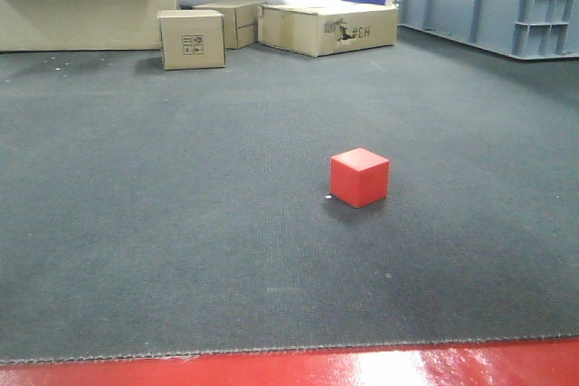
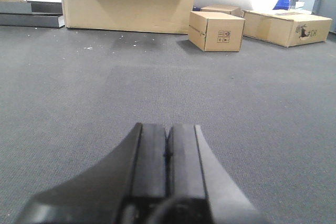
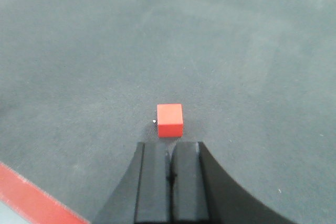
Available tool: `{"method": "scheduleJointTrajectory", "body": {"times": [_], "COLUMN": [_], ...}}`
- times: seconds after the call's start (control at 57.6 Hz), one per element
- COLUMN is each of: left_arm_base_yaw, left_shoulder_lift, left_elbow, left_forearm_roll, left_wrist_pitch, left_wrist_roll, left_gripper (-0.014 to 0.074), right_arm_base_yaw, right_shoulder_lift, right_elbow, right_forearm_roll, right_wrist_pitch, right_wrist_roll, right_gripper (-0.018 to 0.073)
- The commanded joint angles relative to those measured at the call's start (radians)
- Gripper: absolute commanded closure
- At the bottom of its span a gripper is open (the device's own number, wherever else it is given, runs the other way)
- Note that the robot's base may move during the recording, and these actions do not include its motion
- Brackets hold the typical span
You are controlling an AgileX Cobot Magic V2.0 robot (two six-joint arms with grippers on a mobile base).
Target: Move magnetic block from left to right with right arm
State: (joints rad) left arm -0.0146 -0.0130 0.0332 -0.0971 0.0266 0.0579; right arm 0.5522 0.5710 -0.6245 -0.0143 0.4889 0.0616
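**Block alone on the carpet, both my end effectors closed**

The block [image 1: 359,177] sits by itself on the grey carpet [image 1: 181,223], well clear of the cardboard boxes [image 1: 192,39] at the far edge. My right end effector [image 3: 169,153] hangs above the carpet with its fingers pressed together, the block just ahead of the tips, not touching. My left end effector [image 2: 168,135] is likewise pressed together, holding nothing.

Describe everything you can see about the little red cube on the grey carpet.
The small solid-red cube has smooth, matte, unmarked faces and sharp edges. It sits flat and upright on the dark grey carpet, one corner turned toward the front camera, casting a soft shadow. Only the carpet touches it. In the right wrist view it lies just ahead of the shut black right pincer, apart from it.
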Motion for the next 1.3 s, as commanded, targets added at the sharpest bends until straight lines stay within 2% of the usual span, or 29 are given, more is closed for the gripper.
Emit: {"method": "scheduleJointTrajectory", "body": {"times": [0.0, 0.226, 0.608, 0.694, 0.799, 0.99, 1.146, 1.285], "left_arm_base_yaw": [0.001, 0.001, 0.001, 0.001, 0.001, 0.001, 0.001, 0.001], "left_shoulder_lift": [-0.009, -0.009, -0.009, -0.009, -0.009, -0.009, -0.009, -0.009], "left_elbow": [0.008, 0.008, 0.008, 0.008, 0.008, 0.008, 0.008, 0.008], "left_forearm_roll": [-0.005, -0.005, -0.005, -0.005, -0.005, -0.005, -0.005, -0.005], "left_wrist_pitch": [-0.083, -0.083, -0.083, -0.083, -0.083, -0.083, -0.083, -0.083], "left_wrist_roll": [-0.006, -0.006, -0.006, -0.006, -0.006, -0.006, -0.006, -0.006], "left_gripper": [0.0722, 0.0722, 0.0722, 0.0722, 0.0722, 0.0722, 0.0722, 0.0722], "right_arm_base_yaw": [-0.001, -0.001, -0.017, -0.085, -0.206, -0.449, -0.539, -0.564], "right_shoulder_lift": [-0.090, -0.214, -0.219, -0.219, -0.231, -0.313, -0.405, -0.489], "right_elbow": [0.013, 0.045, 0.045, 0.052, 0.086, 0.259, 0.438, 0.581], "right_forearm_roll": [0.000, -0.019, -0.031, -0.031, -0.031, -0.030, -0.029, -0.029], "right_wrist_pitch": [-0.082, -0.083, -0.160, -0.160, -0.177, -0.340, -0.516, -0.627], "right_wrist_roll": [-0.011, -0.011, -0.011, -0.011, -0.011, -0.011, -0.011, -0.011], "right_gripper": [0.0501, 0.0501, 0.0501, 0.0501, 0.0501, 0.0501, 0.0501, 0.0501]}}
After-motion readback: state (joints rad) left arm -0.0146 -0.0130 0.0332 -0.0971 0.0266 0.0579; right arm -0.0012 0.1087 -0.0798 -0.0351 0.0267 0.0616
